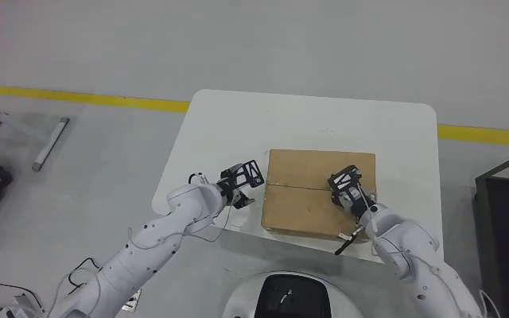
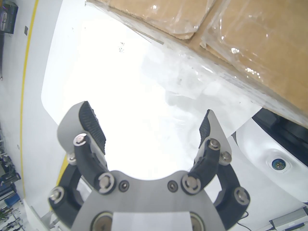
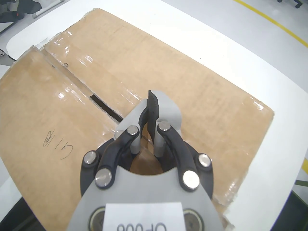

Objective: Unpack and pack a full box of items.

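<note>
- My left gripper (image 1: 248,176), left of centre in the top view, is spread wide and empty. It hangs just beside the left edge of the box. Nudging inward from there would, I judge, shove the box rather than catch a flap.
- The flat brown cardboard box (image 1: 318,171) lies mid-frame on the white round-cornered table (image 1: 223,119). Both flaps are down under crinkled clear tape (image 2: 182,13). Its lower edge sits close to the table's lower edge, so a dragged box could slide off.
- My right gripper (image 1: 346,184), right of centre, has its fingers pressed together with nothing visibly held. It is poised at the dark slit in the seam (image 3: 105,108). Prying there may slip on the glossy tape or tear the cardboard.
</note>
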You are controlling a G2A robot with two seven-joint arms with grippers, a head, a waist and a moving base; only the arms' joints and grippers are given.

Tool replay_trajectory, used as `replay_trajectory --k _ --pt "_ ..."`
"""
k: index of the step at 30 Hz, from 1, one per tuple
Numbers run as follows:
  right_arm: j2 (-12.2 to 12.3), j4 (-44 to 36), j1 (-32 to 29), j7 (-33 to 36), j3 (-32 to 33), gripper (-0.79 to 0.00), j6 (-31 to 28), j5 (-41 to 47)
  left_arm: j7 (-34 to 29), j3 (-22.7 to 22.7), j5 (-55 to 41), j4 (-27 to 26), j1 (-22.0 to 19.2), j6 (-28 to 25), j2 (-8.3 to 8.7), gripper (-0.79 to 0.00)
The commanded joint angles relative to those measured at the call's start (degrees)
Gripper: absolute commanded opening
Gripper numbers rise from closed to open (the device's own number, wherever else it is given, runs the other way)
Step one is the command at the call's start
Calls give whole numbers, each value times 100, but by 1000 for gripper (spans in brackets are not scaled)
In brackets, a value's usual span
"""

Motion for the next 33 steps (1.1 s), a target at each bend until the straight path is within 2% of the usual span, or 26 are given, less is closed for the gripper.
replay_trajectory --k 1,3,4,5,6,7,10,11,12,13,24,25,29,31,33 --pt "-5 -3 -7 4 4 -785 -20 -9 55 72 14 125 -71 47 -28 0" --pt "-10 -1 -11 4 15 -785 -39 -16 147 120 -64 246 -120 149 -61 -58" --pt "-13 0 -13 3 18 -785 -54 -20 170 142 -73 274 -147 182 -75 -132" --pt "-16 1 -14 3 23 -785 -62 -23 188 167 -59 298 -168 190 -86 -286" --pt "-18 4 -17 2 29 -785 -67 -26 195 194 -40 322 -188 192 -96 -388" --pt "-20 11 -17 0 35 -785 -84 -31 213 218 -26 335 -209 197 -107 -422" --pt "-27 45 -13 -10 60 -785 -107 -46 219 266 49 394 -247 278 -136 -622" --pt "-30 41 -12 -8 64 -785 -117 -49 153 284 158 393 -261 359 -144 -653" --pt "-31 29 -14 -7 69 -785 -132 -59 131 310 257 375 -264 444 -155 -767" --pt "-33 22 -20 -4 75 -785 -143 -64 129 329 295 375 -256 508 -165 -785" --pt "-58 20 -66 -23 115 -785 -209 -101 186 51 271 183 -82 819 -202 -785" --pt "-62 24 -66 -26 116 -785 -207 -106 179 10 278 148 -53 811 -199 -748" --pt "-75 50 -60 -38 131 -785 -209 -113 146 -209 238 2 90 842 -186 -425" --pt "-82 60 -61 -38 138 -785 -204 -102 154 -306 206 -77 152 846 -183 -369" --pt "-89 42 -63 -23 137 -785 -202 -103 177 -375 200 -168 188 832 -183 -256"
